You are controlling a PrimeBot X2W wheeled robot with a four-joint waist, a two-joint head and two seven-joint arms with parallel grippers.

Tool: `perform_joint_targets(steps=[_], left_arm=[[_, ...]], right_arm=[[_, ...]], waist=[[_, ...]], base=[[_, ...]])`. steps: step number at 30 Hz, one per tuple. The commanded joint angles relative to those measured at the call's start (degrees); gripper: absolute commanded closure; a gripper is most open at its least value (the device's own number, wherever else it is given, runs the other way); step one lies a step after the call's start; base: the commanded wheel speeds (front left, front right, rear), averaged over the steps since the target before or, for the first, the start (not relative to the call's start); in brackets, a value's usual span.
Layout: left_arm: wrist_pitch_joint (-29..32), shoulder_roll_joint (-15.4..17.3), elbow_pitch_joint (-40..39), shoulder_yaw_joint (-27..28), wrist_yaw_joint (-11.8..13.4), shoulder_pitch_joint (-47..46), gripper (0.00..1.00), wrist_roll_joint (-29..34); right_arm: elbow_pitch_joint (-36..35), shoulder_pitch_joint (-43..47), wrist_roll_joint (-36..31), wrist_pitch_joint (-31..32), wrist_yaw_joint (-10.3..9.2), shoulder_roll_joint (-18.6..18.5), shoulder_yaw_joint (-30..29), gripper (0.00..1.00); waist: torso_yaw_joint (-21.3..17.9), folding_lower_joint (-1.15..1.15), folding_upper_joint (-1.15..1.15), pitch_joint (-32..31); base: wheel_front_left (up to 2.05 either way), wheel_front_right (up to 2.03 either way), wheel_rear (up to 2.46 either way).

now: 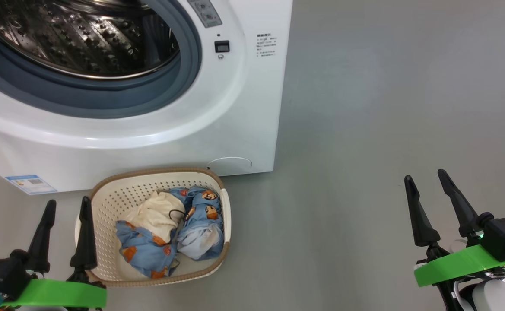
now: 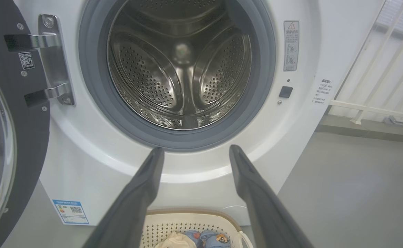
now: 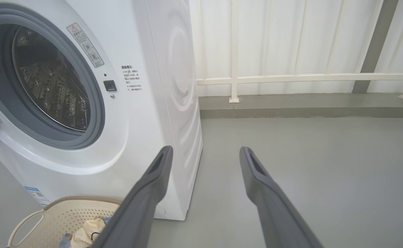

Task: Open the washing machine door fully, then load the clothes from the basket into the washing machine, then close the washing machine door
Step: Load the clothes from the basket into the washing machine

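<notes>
Head view: blue bear-print clothes (image 1: 192, 224) (one cream piece) heaped in basket (image 1: 118, 190)

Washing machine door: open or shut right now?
Open. The round glossy black door is swung aside on its steel hinge, baring the perforated steel drum.

You have a smooth grey floor (image 1: 386, 86) spreading in front of the white railing (image 3: 308, 78), a low grey kerb (image 3: 308, 106) directly under the railing, a pale ribbed wall (image 3: 291, 41) just behind it, a grey pillar (image 3: 372, 44) behind the railing too, soft even light.
</notes>
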Motion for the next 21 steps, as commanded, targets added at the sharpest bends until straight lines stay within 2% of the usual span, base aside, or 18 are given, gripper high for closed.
perform_joint_targets(steps=[1, 21], left_arm=[[-0.4, 1.6, -1.6, 2.1, 0.0, -1.6, 0.00, -0.2], [-0.4, 1.1, 0.4, 1.4, 0.0, -2.5, 0.00, 1.2]], right_arm=[[-1.6, -0.7, -0.2, -0.7, 0.25, -0.6, 1.1, 0.00], [-1.6, -2.0, -0.2, -0.7, 0.25, -0.1, 1.4, 0.00]], waist=[[0.0, 0.00, 0.00, 0.1], [-0.3, 0.00, 0.00, 1.9]], base=[[0.33, -0.90, 0.57], [0.04, -0.09, 0.05]])
